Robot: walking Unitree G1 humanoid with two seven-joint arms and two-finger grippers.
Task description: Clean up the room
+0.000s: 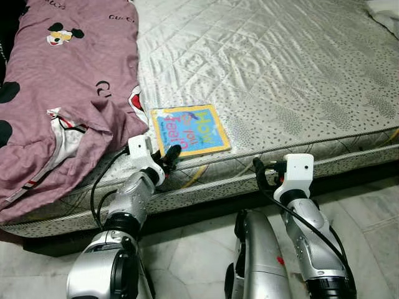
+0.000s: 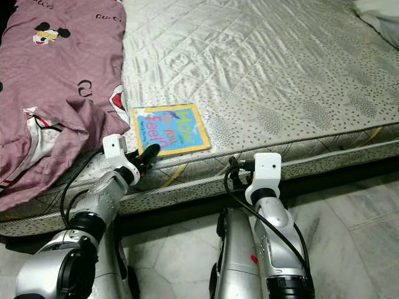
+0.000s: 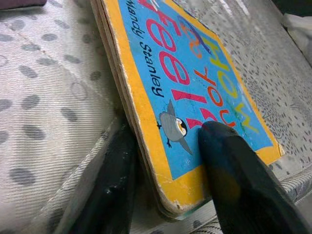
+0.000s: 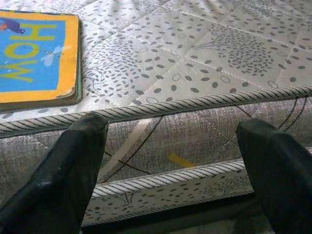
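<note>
Fingers [image 3: 229,170] on the left gripper [image 1: 169,154] are clamped on the near corner of the book [image 1: 189,129], one black finger pressing on the blue-and-yellow cover, the other tucked under the worn page edges against the mattress, so it's gripping the book right at its corner. That book lies flat on the bed [image 1: 280,75] close to the near edge, cover up, with pink and yellow lettering and a little grey bird on it. Just off its left side, a mauve blanket [image 1: 62,93] with cartoon prints is bunched up over the bed's left part, spilling down over the near edge; one fold sits just beside the book, can't tell if it touches. Over on the right, the right gripper [image 4: 170,165] hangs in front of the bed's side, below the corded top edge, fingers spread wide apart with nothing between them. It's well apart from the book, which shows off to one side in the right wrist view. Pale marbled floor [image 1: 368,205] runs below the bed.
</note>
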